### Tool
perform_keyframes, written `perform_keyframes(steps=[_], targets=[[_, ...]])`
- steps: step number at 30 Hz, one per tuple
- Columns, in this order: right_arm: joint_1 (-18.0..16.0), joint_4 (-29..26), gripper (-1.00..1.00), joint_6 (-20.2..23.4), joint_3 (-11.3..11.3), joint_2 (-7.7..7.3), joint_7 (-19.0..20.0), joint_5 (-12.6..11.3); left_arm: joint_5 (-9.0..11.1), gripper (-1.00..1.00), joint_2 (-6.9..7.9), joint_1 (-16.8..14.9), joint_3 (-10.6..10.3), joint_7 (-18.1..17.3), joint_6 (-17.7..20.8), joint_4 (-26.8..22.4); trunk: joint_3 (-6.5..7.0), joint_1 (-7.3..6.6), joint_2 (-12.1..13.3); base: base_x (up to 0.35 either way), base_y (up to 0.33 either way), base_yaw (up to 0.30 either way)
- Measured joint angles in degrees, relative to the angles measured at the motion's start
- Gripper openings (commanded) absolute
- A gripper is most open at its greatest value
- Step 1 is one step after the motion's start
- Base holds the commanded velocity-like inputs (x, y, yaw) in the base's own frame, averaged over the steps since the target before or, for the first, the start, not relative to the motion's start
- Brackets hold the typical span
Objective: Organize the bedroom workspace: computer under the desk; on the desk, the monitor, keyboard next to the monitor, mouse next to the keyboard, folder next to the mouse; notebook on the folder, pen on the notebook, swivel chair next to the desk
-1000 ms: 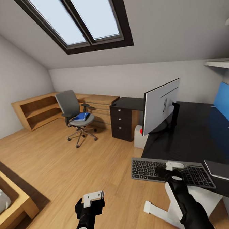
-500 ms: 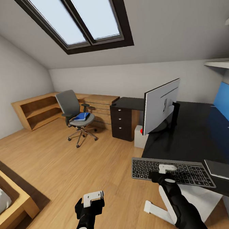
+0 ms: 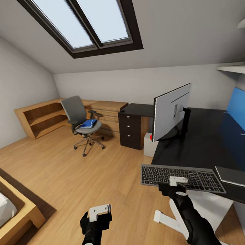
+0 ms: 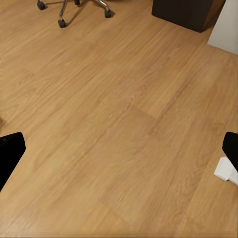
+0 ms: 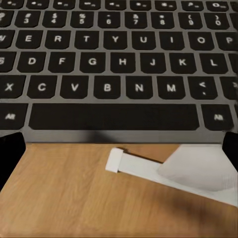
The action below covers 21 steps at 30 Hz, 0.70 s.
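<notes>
My right gripper [image 3: 177, 179] hangs open and empty just off the near edge of the keyboard [image 3: 181, 176], which overhangs the desk [image 3: 208, 145].

Keyboard [image 3: 182, 176] overhanging desk [image 3: 208, 142] edge.

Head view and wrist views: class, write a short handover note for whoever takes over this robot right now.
Left gripper: open, holding nothing, over bare floor.
Right gripper: open, at the near edge of the keyboard, not gripping it.
Monitor: upright on the desk.
Keyboard: on the desk in front of the monitor, its near edge and left end overhanging the floor.
Computer: on the floor at the desk's edge, beside the drawers.
Folder: on the seat of the chair, across the room.
Done: monitor.
Left: push the keyboard fully on, then mouse, folder, notebook, pen and chair.
</notes>
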Motion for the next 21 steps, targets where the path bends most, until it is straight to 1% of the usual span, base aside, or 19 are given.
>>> perform_keyframes(steps=[3, 8, 11, 21], targets=[[0.00, 0.03, 1.00, 0.00, 0.00, 0.03, 0.01, 0.00, 0.00, 1.00, 0.00, 0.00, 0.00, -0.01, 0.00, 0.00, 0.00, 0.00, 0.00, -0.054, 0.003, 0.000], [0.00, 0.10, 1.00, 0.00, 0.08, 0.06, 0.03, -0.01, 0.00, 1.00, -0.01, 0.00, 0.00, -0.02, 0.01, 0.00, 0.00, 0.02, 0.01, -0.192, 0.001, 0.000], [0.00, 0.19, 1.00, -0.01, 0.30, 0.09, 0.04, 0.00, 0.00, 1.00, 0.00, 0.00, -0.04, 0.02, 0.00, 0.00, 0.00, 0.01, 0.00, -0.089, 0.000, 0.000], [0.00, 3.65, 1.00, -0.25, 2.44, 0.14, 0.36, -0.04, 0.00, 1.00, 0.00, 0.00, -0.06, 0.01, 0.00, 0.00, 0.00, -0.01, 0.00, -0.019, 0.001, 0.000]])
